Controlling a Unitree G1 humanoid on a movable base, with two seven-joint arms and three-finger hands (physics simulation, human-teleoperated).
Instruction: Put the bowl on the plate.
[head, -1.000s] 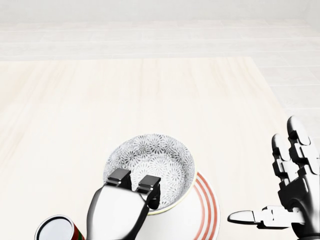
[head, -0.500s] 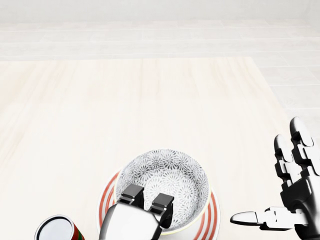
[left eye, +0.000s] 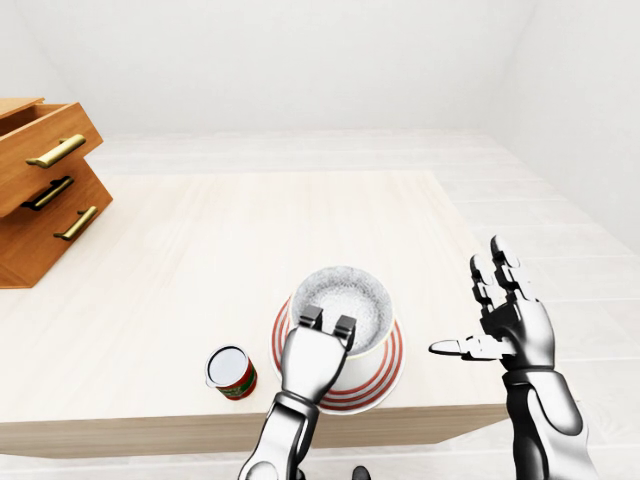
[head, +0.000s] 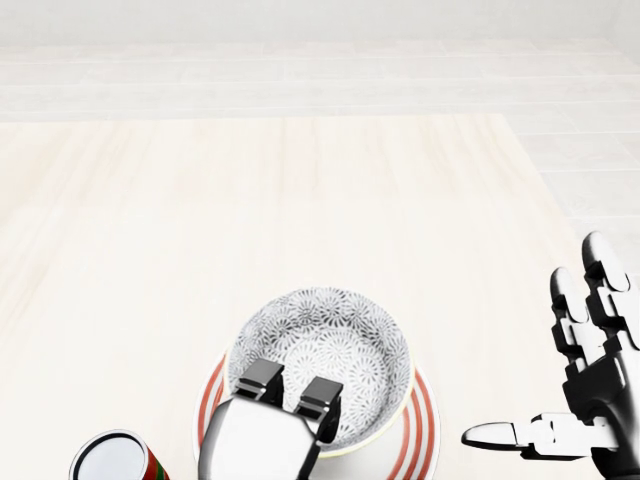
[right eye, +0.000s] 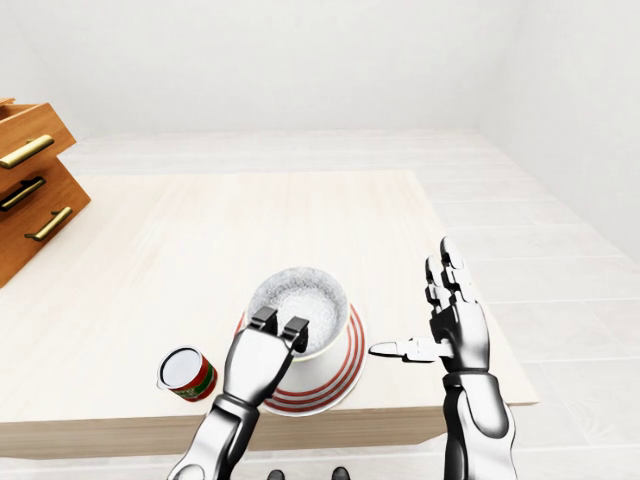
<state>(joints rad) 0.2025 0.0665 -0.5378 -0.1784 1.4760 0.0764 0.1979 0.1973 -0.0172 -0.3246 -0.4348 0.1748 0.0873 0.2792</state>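
A: Where is the bowl (head: 322, 345)?

B: Over the red-ringed plate (head: 425, 432), near the bottom edge of the table (head: 300, 200) in the head view. The plate's stripes show to the left and right of it. I cannot tell whether the base is fully seated or held just above.

A: And the left hand (head: 262, 435)?

B: It comes up from the bottom of the view with its back to the camera. Two fingers (head: 260, 380) hook over the bowl's near rim and into the patterned inside. The thumb is hidden below, but the rim is pinched — a closed grip.

A: The right hand (left eye: 508, 325)?

B: Spread wide and holding nothing. Its fingers point up, the palm faces left, and the thumb juts out sideways toward the plate. It is well apart from the bowl, by the table's right edge.

A: Anything else nearby?

B: A red can (head: 112, 458) stands just left of the plate — and a wooden drawer unit (left eye: 40, 190) is at the far left in the left-eye view.
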